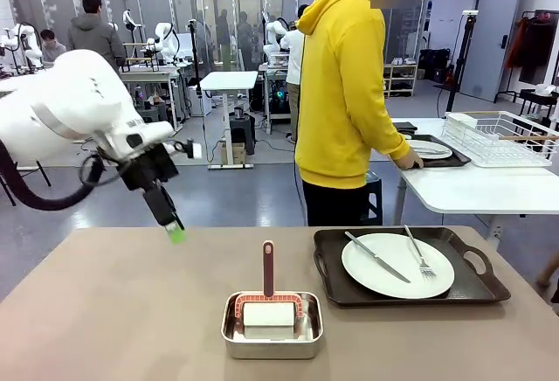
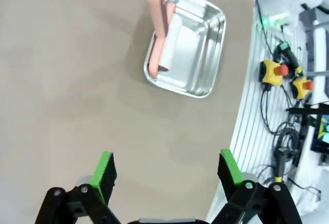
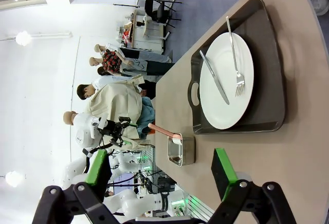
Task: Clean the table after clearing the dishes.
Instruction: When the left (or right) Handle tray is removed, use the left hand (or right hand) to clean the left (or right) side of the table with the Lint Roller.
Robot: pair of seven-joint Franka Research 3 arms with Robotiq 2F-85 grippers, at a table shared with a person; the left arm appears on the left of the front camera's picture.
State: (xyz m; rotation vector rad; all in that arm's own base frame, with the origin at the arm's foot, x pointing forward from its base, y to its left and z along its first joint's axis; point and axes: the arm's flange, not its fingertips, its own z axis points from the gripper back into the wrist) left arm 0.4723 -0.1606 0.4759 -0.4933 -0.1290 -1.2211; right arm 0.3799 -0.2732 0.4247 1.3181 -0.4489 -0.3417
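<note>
On the taupe table (image 1: pixel 113 311) a dark handled tray (image 1: pixel 410 265) at the right carries a white plate (image 1: pixel 397 265) with a knife (image 1: pixel 376 256) and a fork (image 1: pixel 418 252). The right wrist view takes in that tray (image 3: pixel 267 70), the plate (image 3: pixel 226 80) and the table (image 3: pixel 303 157) beyond my open right gripper (image 3: pixel 162 166). My left gripper (image 1: pixel 175 231) hangs open above the table's left part. In the left wrist view this gripper (image 2: pixel 167 170) stands open with nothing in it over the bare table (image 2: pixel 61 80). A person in a yellow hoodie (image 1: pixel 342 93) rests a hand on a second tray with a plate (image 1: pixel 430 150) on a white side table.
A small steel pan (image 1: pixel 272 325) at the front centre holds a pink-handled roller with a white head; I see the pan (image 2: pixel 187 41) ahead of the left fingers too. A white wire rack (image 1: pixel 502 136) sits on the side table. Cables and yellow boxes (image 2: pixel 280 75) lie past the table edge.
</note>
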